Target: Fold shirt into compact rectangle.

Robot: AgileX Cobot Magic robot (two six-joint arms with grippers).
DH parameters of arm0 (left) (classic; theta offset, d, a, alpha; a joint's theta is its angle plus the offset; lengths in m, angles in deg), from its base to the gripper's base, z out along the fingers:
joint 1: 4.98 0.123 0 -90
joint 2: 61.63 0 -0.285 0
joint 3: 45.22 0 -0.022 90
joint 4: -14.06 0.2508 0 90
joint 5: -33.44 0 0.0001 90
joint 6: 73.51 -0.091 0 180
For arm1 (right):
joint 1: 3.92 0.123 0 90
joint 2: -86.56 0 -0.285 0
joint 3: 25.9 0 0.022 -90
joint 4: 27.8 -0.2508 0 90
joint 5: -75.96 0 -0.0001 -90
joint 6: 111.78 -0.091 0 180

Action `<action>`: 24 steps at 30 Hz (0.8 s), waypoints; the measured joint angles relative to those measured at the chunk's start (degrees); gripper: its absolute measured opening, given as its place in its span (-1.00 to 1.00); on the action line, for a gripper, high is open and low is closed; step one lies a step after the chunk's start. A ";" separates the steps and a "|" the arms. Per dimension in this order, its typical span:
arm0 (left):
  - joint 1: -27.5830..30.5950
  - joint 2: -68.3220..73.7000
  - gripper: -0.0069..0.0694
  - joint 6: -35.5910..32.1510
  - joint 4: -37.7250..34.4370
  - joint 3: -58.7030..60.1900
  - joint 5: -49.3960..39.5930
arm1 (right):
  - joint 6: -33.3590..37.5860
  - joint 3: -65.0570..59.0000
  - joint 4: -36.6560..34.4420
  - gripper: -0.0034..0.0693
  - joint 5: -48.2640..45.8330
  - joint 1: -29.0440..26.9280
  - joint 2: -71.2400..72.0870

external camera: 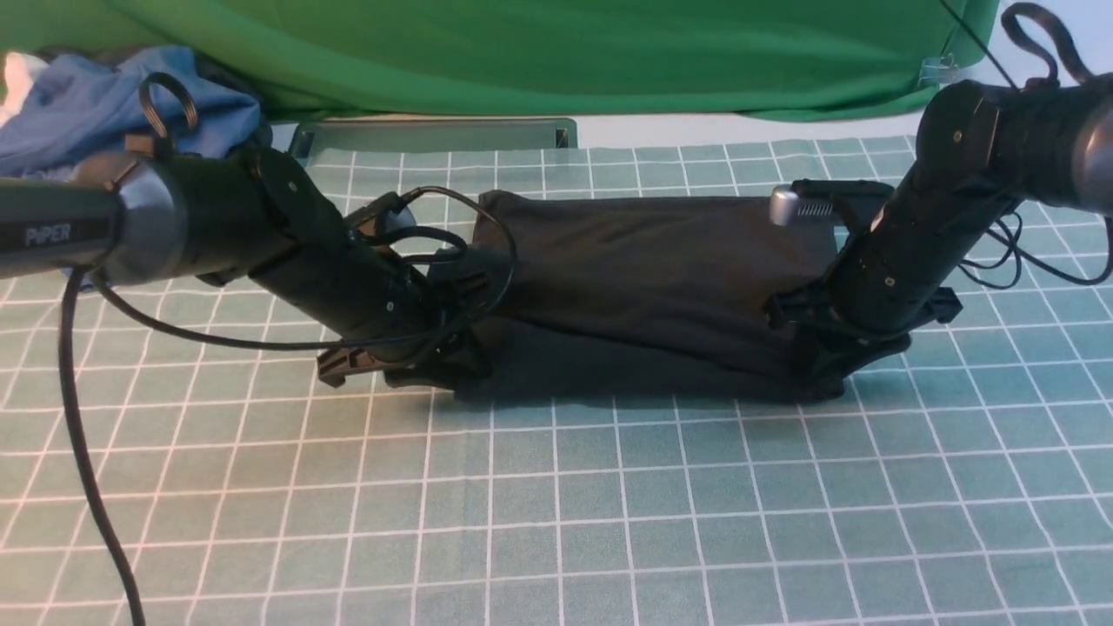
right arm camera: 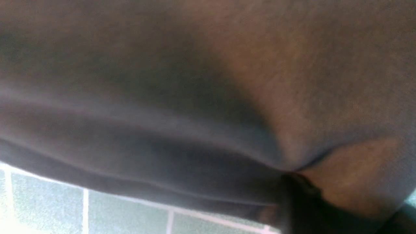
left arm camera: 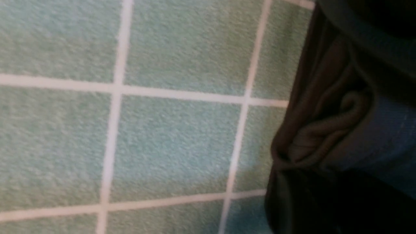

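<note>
The black shirt (external camera: 652, 261) lies as a wide folded band across the middle of the checked table cover. My left gripper (external camera: 443, 369) is down at the shirt's near left corner and shut on it. In the left wrist view a bunched fold of the shirt (left arm camera: 325, 130) is pinched just above a dark finger (left arm camera: 292, 208). My right gripper (external camera: 813, 382) is at the near right corner, also shut on the cloth. In the right wrist view the shirt (right arm camera: 195, 81) fills the picture and gathers into a pinch at the dark finger (right arm camera: 302, 211). No chest print shows.
A pile of blue clothes (external camera: 104, 104) lies at the back left. The big green cloth (external camera: 556, 52) hangs across the back, with a metal bar (external camera: 435, 135) below it. A black cable (external camera: 78, 452) hangs from the left arm over the green checked cover (external camera: 556, 504).
</note>
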 joint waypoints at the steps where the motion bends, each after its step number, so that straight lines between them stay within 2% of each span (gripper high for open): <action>1: 0.00 0.00 -0.66 -0.43 -0.37 0.00 -1.22 | 0.34 0.00 0.00 -0.50 -0.40 0.00 0.21; 4: 0.05 -1.77 -0.74 -2.67 -0.50 1.73 -7.60 | 1.22 0.00 0.99 -0.48 -4.45 0.04 1.12; 9: 0.00 -7.20 -0.73 -3.00 -1.52 9.92 -9.95 | 3.17 -3.52 1.72 -0.48 -11.62 0.36 4.59; 15: -0.12 -12.34 -0.73 -3.00 -3.99 18.40 -10.31 | 3.26 -12.35 1.89 -0.48 -7.67 0.89 10.18; 20: -0.49 -14.42 -0.73 -3.05 -3.99 19.18 -10.59 | 3.26 -14.30 2.12 -0.48 -3.92 0.89 11.33; 22: -0.49 -14.55 -0.72 -3.05 -3.99 19.18 -10.54 | 3.26 -14.30 2.12 -0.46 -3.68 0.89 11.38; 24: -0.49 -14.61 -0.65 -3.05 -3.61 19.18 -10.61 | 3.14 -14.30 2.31 -0.34 -3.64 0.89 11.53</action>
